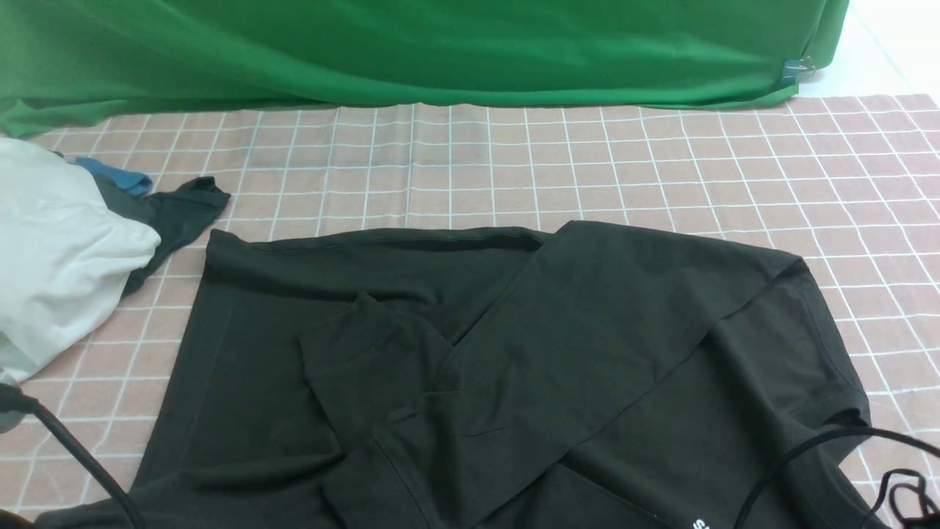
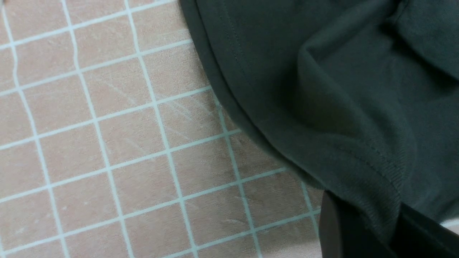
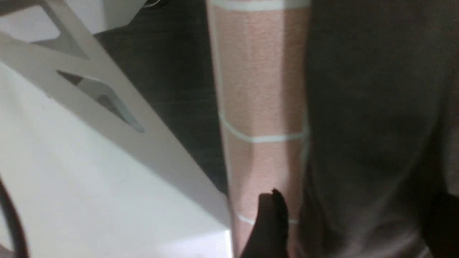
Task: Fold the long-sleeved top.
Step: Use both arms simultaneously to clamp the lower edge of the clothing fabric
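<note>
One long-sleeved top (image 1: 514,353) lies spread on the checked pink surface (image 1: 661,162), on the side nearest the robot, with its sleeves folded in across the body. To its left sit a white cloth bundle (image 1: 59,250) and a small dark cloth (image 1: 180,213) with a blue piece (image 1: 117,176). The left hand (image 2: 380,233), seen only in its wrist view, is closed, pinching the top's stitched edge between its fingers. The right hand (image 3: 355,229) is spread wide, and the top's cloth lies loose between its fingers.
</note>
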### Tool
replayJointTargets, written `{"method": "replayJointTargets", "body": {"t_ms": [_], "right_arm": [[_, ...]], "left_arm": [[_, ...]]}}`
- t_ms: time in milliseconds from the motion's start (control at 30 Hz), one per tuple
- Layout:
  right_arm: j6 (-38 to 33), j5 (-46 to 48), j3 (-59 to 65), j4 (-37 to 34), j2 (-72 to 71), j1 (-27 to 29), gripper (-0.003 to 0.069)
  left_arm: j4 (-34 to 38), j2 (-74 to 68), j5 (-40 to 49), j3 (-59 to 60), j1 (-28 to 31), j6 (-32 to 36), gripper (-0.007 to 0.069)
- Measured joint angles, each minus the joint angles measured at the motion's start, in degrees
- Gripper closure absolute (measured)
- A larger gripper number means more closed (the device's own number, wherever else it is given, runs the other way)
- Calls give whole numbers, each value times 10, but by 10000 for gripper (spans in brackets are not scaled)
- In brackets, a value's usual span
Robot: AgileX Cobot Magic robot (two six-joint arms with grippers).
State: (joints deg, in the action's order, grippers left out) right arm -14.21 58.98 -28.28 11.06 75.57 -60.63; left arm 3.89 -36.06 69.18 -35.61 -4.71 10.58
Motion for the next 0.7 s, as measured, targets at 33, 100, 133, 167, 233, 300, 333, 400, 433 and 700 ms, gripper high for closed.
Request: {"method": "replayJointTargets", "body": {"t_ms": [33,100,133,167,233,300,333,400,433,700], "right_arm": [[-1,-1,0,-5,6,0,113],[-1,-2,0,-11,15,0,121],[-1,-5,0,-11,17,0,123],[-1,-5,0,-12,17,0,123],[-1,-10,0,-13,20,0,125],[4,-8,0,-9,20,0,125],[7,-5,-1,-9,20,0,125],[25,32,-10,0,20,0,125],[34,56,-22,4,20,0,125],[27,96,-71,-2,-17,0,125]], "left_arm": [[-1,0,0,0,-5,0,587],[-6,0,0,0,-14,1,587],[-8,0,0,0,-16,1,587],[-8,0,0,0,-16,1,587],[-10,0,0,0,-17,2,587],[-10,0,0,0,-17,2,587],[-10,0,0,0,-17,2,587],[-10,0,0,0,-17,2,587],[-10,0,0,0,-17,2,587],[-10,0,-1,0,-17,2,587]]}}
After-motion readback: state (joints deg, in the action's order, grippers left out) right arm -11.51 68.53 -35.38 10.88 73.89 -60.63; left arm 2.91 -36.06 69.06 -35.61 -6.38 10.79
